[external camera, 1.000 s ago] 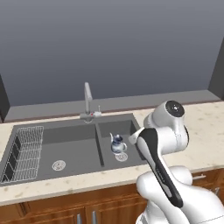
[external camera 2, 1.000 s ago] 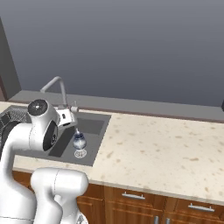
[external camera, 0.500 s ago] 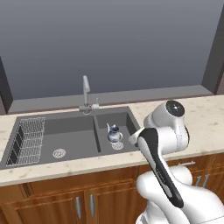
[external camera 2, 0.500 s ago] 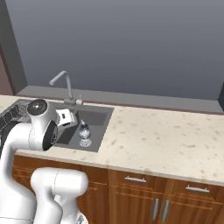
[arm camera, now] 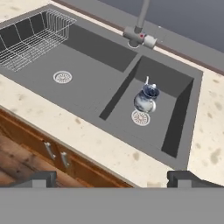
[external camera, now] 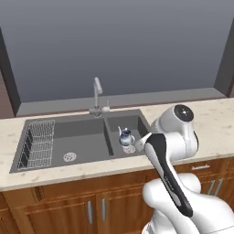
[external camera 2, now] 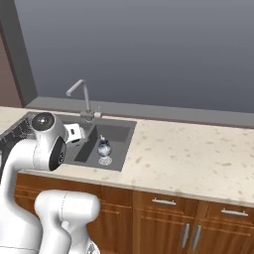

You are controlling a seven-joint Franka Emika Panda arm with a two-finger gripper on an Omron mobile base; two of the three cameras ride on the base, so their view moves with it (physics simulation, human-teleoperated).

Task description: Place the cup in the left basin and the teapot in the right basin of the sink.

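Dark matte right basin, glossy rounded teapot

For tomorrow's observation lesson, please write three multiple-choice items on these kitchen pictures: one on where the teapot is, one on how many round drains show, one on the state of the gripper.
1. Where does the teapot stand?
A. In the narrower right basin, beside its drain
B. In the wire rack
C. On the counter

2. How many round drains show in the sink?
A. One
B. Two
C. Three

3. How is the gripper?
A. Shut on the teapot
B. Shut on nothing
C. Open, holding nothing

Answers:
1. A: the hand view shows the blue-and-white teapot upright on the floor of the rackless basin.
2. B: one drain lies in the left basin and one next to the teapot.
3. C: its finger tips stand wide apart, far from the teapot.
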